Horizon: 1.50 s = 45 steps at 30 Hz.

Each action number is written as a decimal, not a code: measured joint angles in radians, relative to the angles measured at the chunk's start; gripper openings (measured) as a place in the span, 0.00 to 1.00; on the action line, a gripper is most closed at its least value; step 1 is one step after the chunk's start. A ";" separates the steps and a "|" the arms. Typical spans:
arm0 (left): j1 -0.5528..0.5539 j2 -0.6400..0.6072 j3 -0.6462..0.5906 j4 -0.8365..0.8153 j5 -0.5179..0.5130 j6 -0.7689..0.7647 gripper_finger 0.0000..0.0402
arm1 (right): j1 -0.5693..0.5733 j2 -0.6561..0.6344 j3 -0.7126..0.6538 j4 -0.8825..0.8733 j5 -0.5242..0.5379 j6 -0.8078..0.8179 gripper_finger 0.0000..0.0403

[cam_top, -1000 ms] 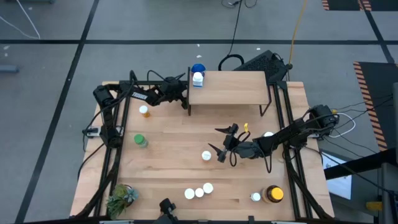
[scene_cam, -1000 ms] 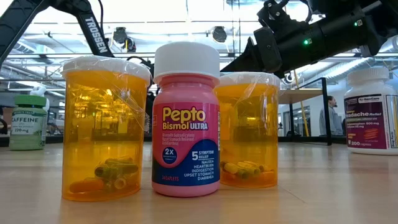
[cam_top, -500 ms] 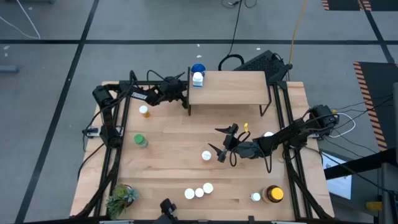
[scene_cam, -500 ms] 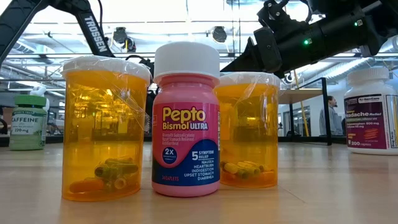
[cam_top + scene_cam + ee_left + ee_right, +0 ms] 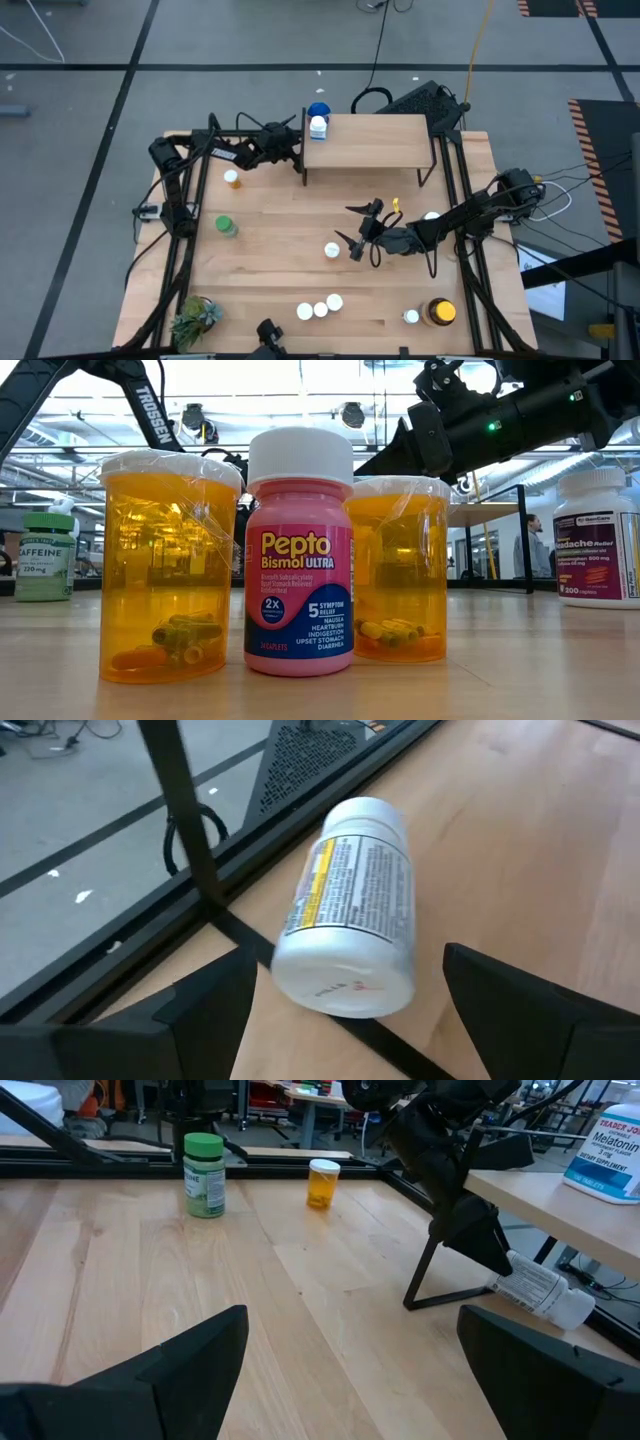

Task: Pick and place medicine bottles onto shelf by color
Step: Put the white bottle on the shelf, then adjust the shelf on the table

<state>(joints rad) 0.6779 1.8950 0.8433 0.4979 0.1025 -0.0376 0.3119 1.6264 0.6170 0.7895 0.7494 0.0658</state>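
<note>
While the left claw [image 5: 296, 150] hovered at the shelf's [image 5: 375, 140] left end, near the tabletop's far edge, its fingers stood apart around a white medicine bottle [image 5: 350, 910] that lay tilted on its side between them, with no contact visible. A blue-capped bottle [image 5: 318, 110] stood just beyond the white one, at the shelf's far left corner. The white bottle looked light, with a hard, smooth plastic wall and a glossy label, so it would likely slip or roll if pinched off-centre; I judged the best hold to be across the middle of the body, square to its axis, rather than on the rounded base or cap.

The right claw [image 5: 352, 224] waited with its fingers wide apart and empty above the middle of the tabletop, just beside a white-capped bottle [image 5: 331, 251]. A green-capped bottle [image 5: 204, 1175] and a small orange vial [image 5: 322, 1183] stood toward the left edge, three white caps [image 5: 319, 307] clustered near the front edge, and an amber jar [image 5: 440, 313] sat near the front right corner.
</note>
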 joint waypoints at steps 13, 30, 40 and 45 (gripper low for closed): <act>0.001 0.000 0.000 -0.007 0.020 0.027 0.59 | 0.000 0.000 0.000 0.000 0.000 -0.004 0.89; 0.018 -0.036 -0.002 -0.127 -0.159 -0.082 0.43 | 0.004 0.000 0.000 -0.008 0.003 -0.026 0.89; 0.001 -0.176 -0.003 -0.160 -0.158 -0.039 0.41 | 0.011 0.000 0.000 -0.034 0.005 -0.001 0.89; -0.032 -0.168 -0.002 -0.120 -0.148 0.083 0.52 | 0.011 0.000 0.000 -0.033 0.005 0.000 0.89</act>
<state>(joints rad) 0.6459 1.7266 0.8413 0.3782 -0.0455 0.0449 0.3225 1.6268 0.6170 0.7563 0.7544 0.0655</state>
